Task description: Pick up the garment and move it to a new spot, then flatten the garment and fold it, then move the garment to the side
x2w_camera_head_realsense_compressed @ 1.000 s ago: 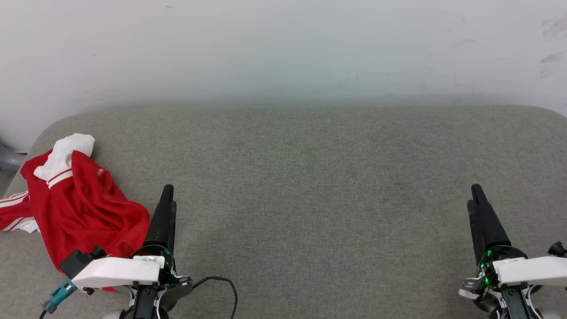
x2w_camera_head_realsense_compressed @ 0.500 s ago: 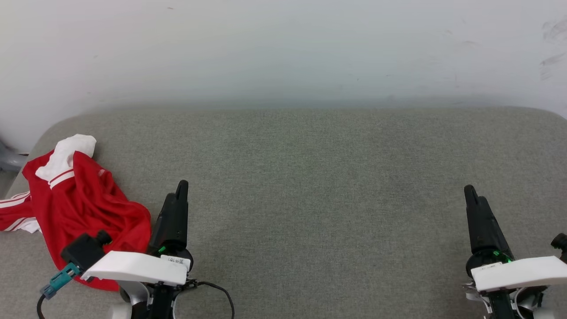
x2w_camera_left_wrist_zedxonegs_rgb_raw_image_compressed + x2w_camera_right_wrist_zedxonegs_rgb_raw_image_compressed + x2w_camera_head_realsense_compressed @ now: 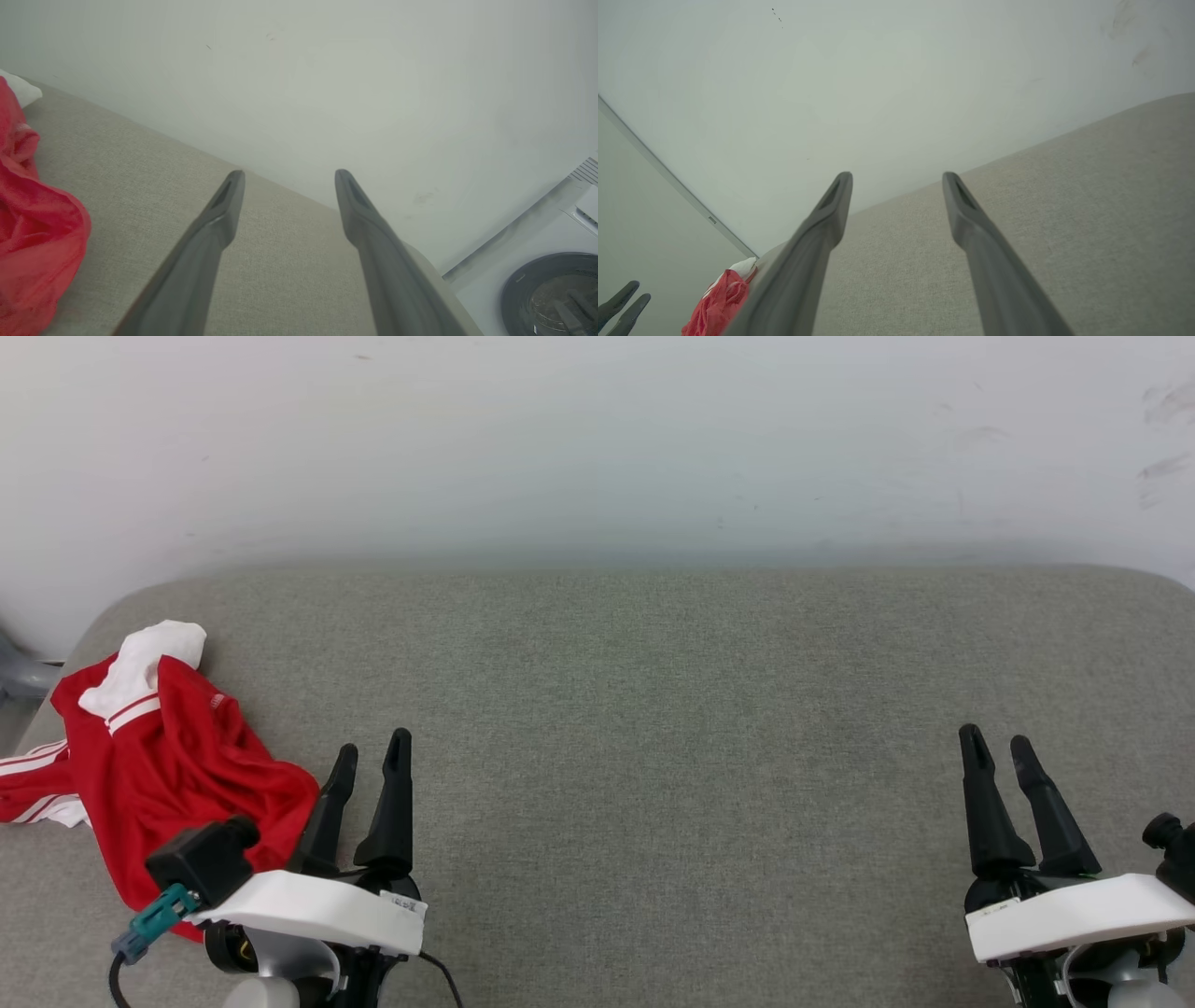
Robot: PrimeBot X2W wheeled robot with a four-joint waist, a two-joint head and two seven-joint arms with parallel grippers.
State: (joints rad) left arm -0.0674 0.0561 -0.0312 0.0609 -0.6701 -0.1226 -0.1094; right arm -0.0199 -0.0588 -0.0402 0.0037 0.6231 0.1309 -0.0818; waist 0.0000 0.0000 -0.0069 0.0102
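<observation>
Red thin sports shirt (image 3: 177, 775) with white striped sleeves, crumpled on the grey woven cushion (image 3: 653, 756) just left of the left gripper (image 3: 373, 744), jaws spread and empty, well apart from the right gripper (image 3: 995, 738), likewise spread and empty, left wrist view adding a white machine (image 3: 551, 289) with a dark round door, shirt's near edge hidden behind the left wrist housing (image 3: 308, 915), one sleeve cut off.

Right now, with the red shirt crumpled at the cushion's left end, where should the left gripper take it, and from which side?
Probably the puffed red fold of the garment nearest the left gripper, approached from above on the side facing that gripper. The cloth humps up there, so the open jaws can pinch a ridge. The striped part lies farther off.
</observation>
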